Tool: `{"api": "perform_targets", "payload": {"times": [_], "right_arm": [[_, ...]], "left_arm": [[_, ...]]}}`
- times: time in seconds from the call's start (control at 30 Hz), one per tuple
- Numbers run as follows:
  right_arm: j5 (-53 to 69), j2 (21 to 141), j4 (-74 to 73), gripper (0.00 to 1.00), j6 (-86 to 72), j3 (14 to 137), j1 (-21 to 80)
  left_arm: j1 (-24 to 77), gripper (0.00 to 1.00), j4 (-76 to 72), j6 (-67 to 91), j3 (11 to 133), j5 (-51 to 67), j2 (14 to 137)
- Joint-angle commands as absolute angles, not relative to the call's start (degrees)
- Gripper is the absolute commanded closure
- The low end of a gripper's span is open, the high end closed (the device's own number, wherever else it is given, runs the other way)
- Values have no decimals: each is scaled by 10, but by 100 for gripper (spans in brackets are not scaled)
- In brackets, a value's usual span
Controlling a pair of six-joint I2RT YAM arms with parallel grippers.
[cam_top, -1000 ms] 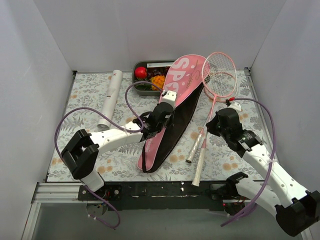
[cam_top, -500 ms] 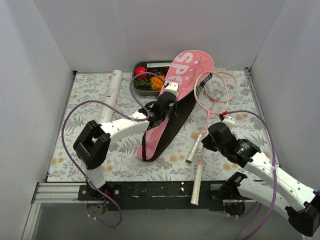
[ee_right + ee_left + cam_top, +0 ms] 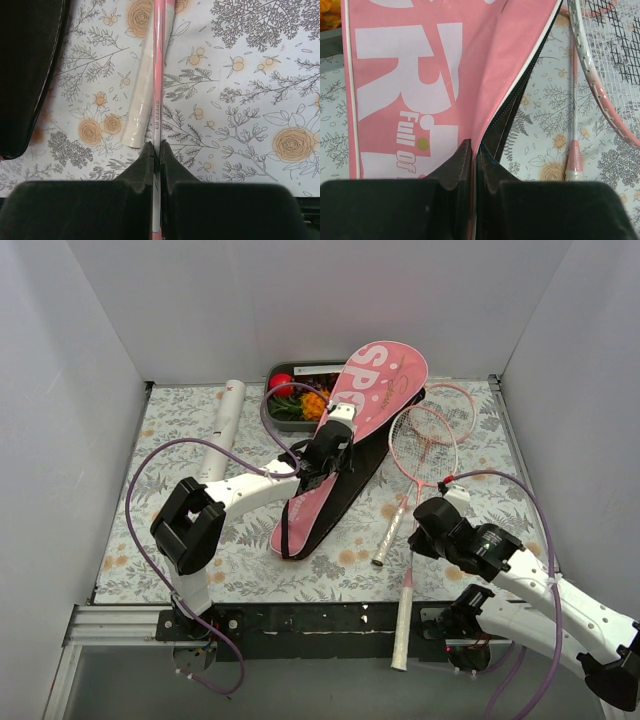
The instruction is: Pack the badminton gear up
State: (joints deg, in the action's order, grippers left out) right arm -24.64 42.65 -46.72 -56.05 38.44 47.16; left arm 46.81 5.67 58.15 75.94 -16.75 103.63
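The long pink bag lies diagonally across the mat, its black underside open along the zip. My left gripper is shut on the edge of the bag's pink upper flap, and its tips pinch the flap beside the zip. My right gripper is shut on the thin shaft of one pink racket, whose pale handle reaches past the table's front edge. The second racket lies beside it, its handle left of the held shaft. The white tube rests at the left.
A grey food tray with a red ball stands at the back, partly behind the bag's head. White walls close in the left, back and right sides. The black rail runs along the front edge.
My right gripper has drawn its racket toward the near edge, so the handle now overhangs the front rail. My left gripper has carried the bag's flap slightly toward the back.
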Motion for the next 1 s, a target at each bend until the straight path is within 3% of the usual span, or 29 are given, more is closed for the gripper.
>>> {"api": "perform_targets", "payload": {"times": [0.0,0.47,0.7,0.97], "right_arm": [[-246,423,-477,99,-575,385,490],[-288,609,-395,99,-579,469,598],[-353,677,-324,99,-541,515,597],[-337,767,-197,99,-461,559,585]], "left_arm": [[456,100,53,588,785,-166,1026],[454,100,53,599,736,-121,988],[456,100,59,631,674,-64,935],[465,100,64,649,606,-1,875]]}}
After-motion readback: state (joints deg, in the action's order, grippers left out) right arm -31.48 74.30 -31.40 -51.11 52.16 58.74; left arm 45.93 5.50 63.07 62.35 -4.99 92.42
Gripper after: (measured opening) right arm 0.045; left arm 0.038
